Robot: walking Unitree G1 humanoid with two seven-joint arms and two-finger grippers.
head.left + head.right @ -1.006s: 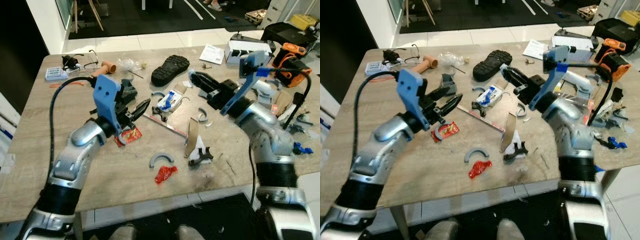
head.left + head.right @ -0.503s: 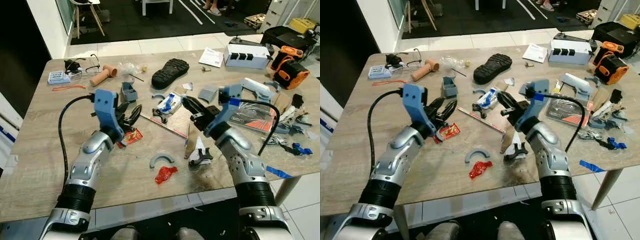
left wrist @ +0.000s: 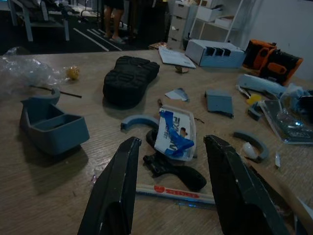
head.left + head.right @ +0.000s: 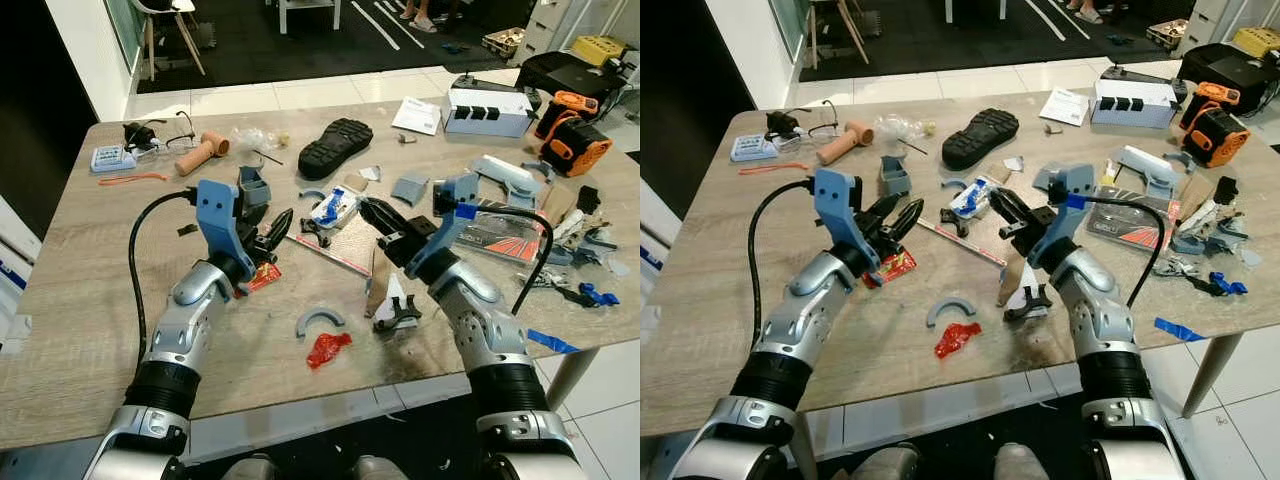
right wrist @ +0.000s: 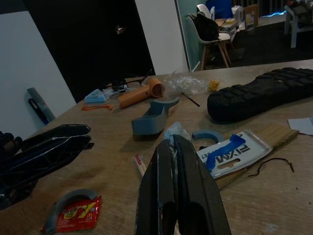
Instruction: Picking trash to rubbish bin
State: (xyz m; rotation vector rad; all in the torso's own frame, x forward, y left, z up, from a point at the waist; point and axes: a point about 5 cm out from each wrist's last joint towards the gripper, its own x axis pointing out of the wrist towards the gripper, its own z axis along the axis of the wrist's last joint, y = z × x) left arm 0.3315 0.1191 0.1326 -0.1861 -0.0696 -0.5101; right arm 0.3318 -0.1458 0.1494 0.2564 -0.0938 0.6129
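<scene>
- While I watch from the head camera, my left gripper (image 4: pixel 272 232) hangs left of frame centre with its two black fingers spread apart, nothing between them.
- Just below it in the frame lies a small red and yellow snack wrapper (image 4: pixel 262 276) on the wooden table (image 4: pixel 80 330), touching a grey plastic half-ring.
- Past the spread fingers in the left wrist view, I see a white packet with blue tape (image 3: pixel 175 132) resting beside a black tool handle (image 3: pixel 172 169), with a black shoe sole (image 3: pixel 129 80) further back.
- My right gripper (image 4: pixel 378 215) sits at frame centre, fingers pressed together and holding a small piece of clear, whitish plastic, aimed toward the upper left.
- Below it stands a tan cardboard strip (image 4: pixel 378 281), and beside that a white and black scrap (image 4: pixel 399 306).
- Lower centre, I see a grey plastic arc (image 4: pixel 321 320) and a crumpled red wrapper (image 4: pixel 329 348) near each other close to the table's front edge.
- A grey plastic box (image 4: pixel 252 187) sits above the left gripper.
- At upper right are an orange and black power tool (image 4: pixel 575 145) and a white box with dark slots (image 4: pixel 488 110).
</scene>
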